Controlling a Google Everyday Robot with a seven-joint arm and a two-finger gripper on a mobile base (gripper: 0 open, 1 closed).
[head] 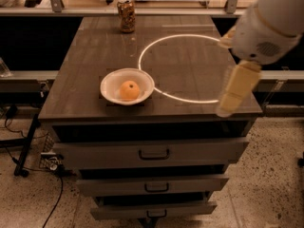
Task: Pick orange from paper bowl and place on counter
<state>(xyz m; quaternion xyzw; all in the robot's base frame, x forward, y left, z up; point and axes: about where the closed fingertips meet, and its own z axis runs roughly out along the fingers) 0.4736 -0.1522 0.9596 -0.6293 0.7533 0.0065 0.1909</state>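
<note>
Small round orange fruit (129, 90) sits in the shallow white paper bowl (110, 82), well left of the cream gripper (228, 106) hanging at the dark wood-grain counter (95, 56)'s front right corner. The gripper is spread wide open.

Item one, my work surface: the counter (90, 61), a dark wood-grain top, carries a thin bright ring (182, 35) across its 3 o'clock half and a patterned drink can (126, 15) upright near the 11 o'clock corner. It also carries the white paper bowl (108, 82) at 7 o'clock, rim meeting the ring's 8 o'clock arc, with the orange (129, 90) lying in its middle. Item two: my gripper (236, 89), pale, hangs from my white arm (270, 23) over the counter's 4 o'clock corner, well apart from the bowl; below are three grey drawer fronts (109, 152) with dark handles, a speckled floor (270, 184) and black cables (56, 204) at 8 o'clock.
</note>
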